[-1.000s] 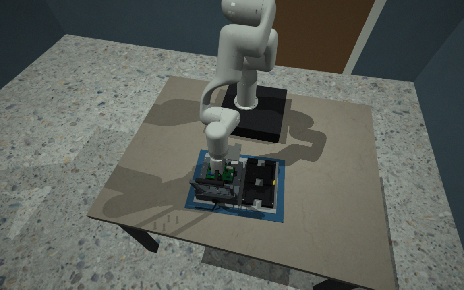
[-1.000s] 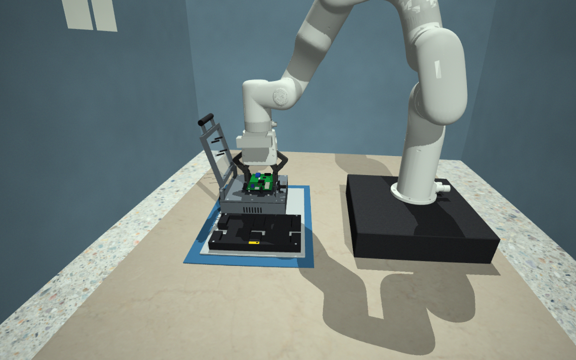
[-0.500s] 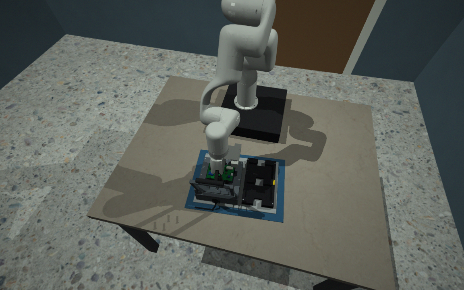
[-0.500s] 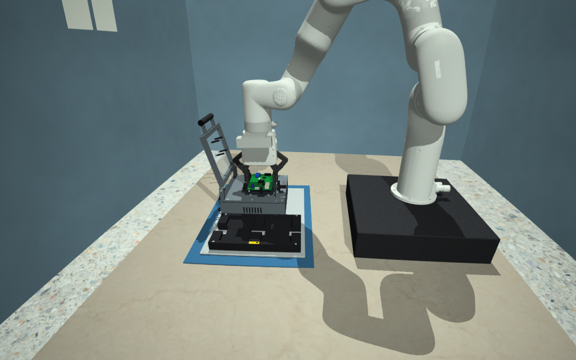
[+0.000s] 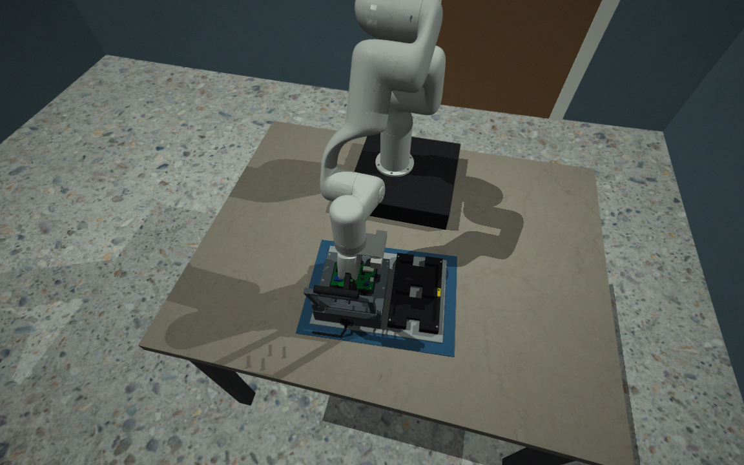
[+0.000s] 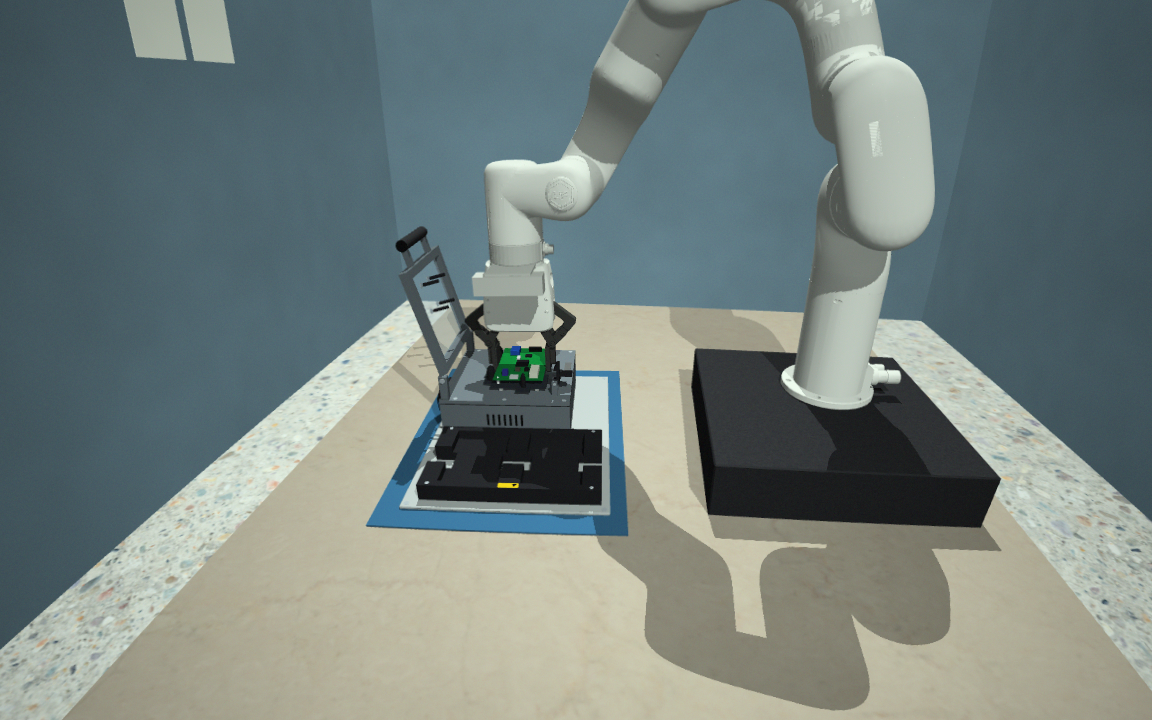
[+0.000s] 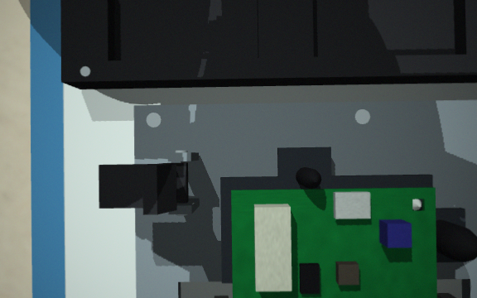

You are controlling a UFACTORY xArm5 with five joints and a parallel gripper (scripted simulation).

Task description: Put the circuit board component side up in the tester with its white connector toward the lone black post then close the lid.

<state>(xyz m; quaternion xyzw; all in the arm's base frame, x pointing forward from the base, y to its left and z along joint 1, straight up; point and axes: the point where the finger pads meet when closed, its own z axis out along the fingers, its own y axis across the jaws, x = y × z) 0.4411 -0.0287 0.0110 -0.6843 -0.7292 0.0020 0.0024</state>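
My gripper (image 6: 522, 368) (image 7: 334, 290) is shut on the circuit board (image 5: 360, 278) (image 6: 509, 367) (image 7: 317, 244), its fingers at two opposite edges. The green board is flat, component side up, over the recess of the grey tester (image 6: 464, 413) (image 7: 255, 132). In the wrist view, a long cream-white block (image 7: 272, 248) is on the board's left part and a smaller white block (image 7: 352, 205) near its top edge. A black post (image 7: 308, 177) shows at the top edge, another (image 7: 458, 241) at the right. The lid (image 6: 422, 322) stands open. Pins and holes cannot be seen.
The black tray (image 6: 553, 447) (image 7: 263, 68) lies beside the tester and holds no visible board. A black latch block (image 7: 127, 186) is at the tester's side. The lid's black handle (image 5: 335, 291) (image 6: 411, 239) rises near my gripper. A blue mat (image 6: 611, 523) lies underneath.
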